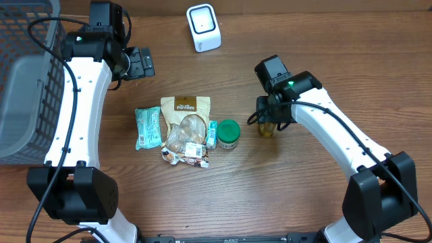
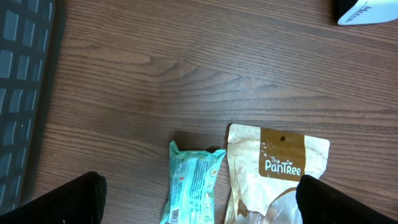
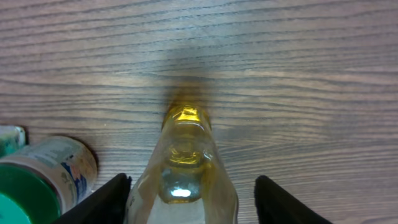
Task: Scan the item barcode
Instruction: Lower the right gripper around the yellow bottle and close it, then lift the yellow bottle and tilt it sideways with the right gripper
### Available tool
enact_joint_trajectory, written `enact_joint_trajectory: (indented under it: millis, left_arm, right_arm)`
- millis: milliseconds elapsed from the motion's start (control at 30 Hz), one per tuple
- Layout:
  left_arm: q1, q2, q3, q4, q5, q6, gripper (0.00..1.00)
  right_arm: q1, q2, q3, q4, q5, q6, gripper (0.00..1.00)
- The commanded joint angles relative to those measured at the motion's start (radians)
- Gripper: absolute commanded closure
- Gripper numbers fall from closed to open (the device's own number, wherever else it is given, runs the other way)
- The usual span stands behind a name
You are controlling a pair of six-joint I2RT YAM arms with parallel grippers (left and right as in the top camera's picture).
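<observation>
**Right claw straddles yellow bottle, not clamped**

Small bottle of yellow liquid (image 3: 183, 155) stands upright on the wood surface (image 1: 304, 40), right of centre in the overhead view, just right of a green-lidded tub (image 1: 228, 133). Right claw (image 1: 268, 121) is down over it, one finger each side. In the wrist view there is a clear gap at the right-hand finger (image 3: 280, 202), so it is released, nothing gripped.

Left claw (image 1: 142, 63) sits at the upper left, spread wide, nothing held, above the surface. Its wrist view looks down on a teal packet (image 2: 189, 183) and a Pantree pouch (image 2: 277, 177) lying side by side.

White scanner box (image 1: 203, 27) is at top centre, well apart from the bottle. Grey basket (image 1: 20, 81) is at the far left edge.
</observation>
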Motion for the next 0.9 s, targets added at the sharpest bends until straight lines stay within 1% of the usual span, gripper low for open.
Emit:
enact_joint_trajectory:
  millis: [0, 67, 200, 300, 333, 433, 500, 533, 633, 733, 867]
  left_arm:
    - [-0.006, -0.008, 0.012, 0.000, 0.002, -0.003, 0.01]
    - [-0.006, -0.008, 0.012, 0.000, 0.002, -0.003, 0.00]
    - [-0.006, -0.008, 0.012, 0.000, 0.002, -0.003, 0.00]
    - [-0.006, -0.008, 0.012, 0.000, 0.002, -0.003, 0.00]
    - [-0.006, -0.008, 0.012, 0.000, 0.002, -0.003, 0.00]
    - [-0.006, -0.008, 0.012, 0.000, 0.002, -0.003, 0.01]
    - [-0.006, -0.008, 0.012, 0.000, 0.002, -0.003, 0.01]
    - [-0.006, -0.008, 0.012, 0.000, 0.002, -0.003, 0.00]
    - [-0.006, -0.008, 0.012, 0.000, 0.002, -0.003, 0.00]
    - [-0.006, -0.008, 0.012, 0.000, 0.002, -0.003, 0.00]
    - [-0.006, -0.008, 0.012, 0.000, 0.002, -0.003, 0.00]
  right_arm:
    - [-0.001, -0.005, 0.029, 0.003, 0.008, 0.004, 0.41]
    - [-0.001, -0.005, 0.029, 0.006, 0.008, 0.004, 0.43]
    - [-0.001, -0.005, 0.029, 0.010, 0.008, 0.005, 0.50]
    - [-0.001, -0.005, 0.029, 0.010, 0.008, 0.005, 0.60]
    - [-0.001, -0.005, 0.029, 0.010, 0.007, 0.005, 0.65]
    - [-0.001, -0.007, 0.029, 0.010, 0.003, 0.050, 0.71]
    - [-0.001, -0.017, 0.031, 0.008, -0.009, 0.077, 0.73]
    - [-0.002, -0.026, 0.038, 0.003, -0.012, 0.078, 0.75]
    - [-0.011, -0.060, 0.083, -0.022, -0.043, 0.080, 0.76]
    - [-0.030, -0.106, 0.148, -0.043, -0.135, 0.080, 0.80]
    - [-0.085, -0.171, 0.185, -0.018, -0.313, 0.080, 0.79]
